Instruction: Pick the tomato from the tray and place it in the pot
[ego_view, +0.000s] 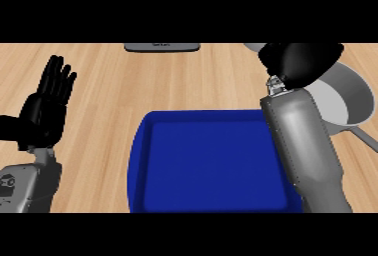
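Both black hands showed above the pale wood-grain counter. Over the round grey metal pot at the far right hung the right hand, seen from its back, so whether its fingers were curled or straight could not be told. Its smooth grey forearm crossed the right rim of the glossy blue rectangular tray. No tomato was visible in tray or pot. At the left edge the left hand rested, fingers straight and upright, holding nothing.
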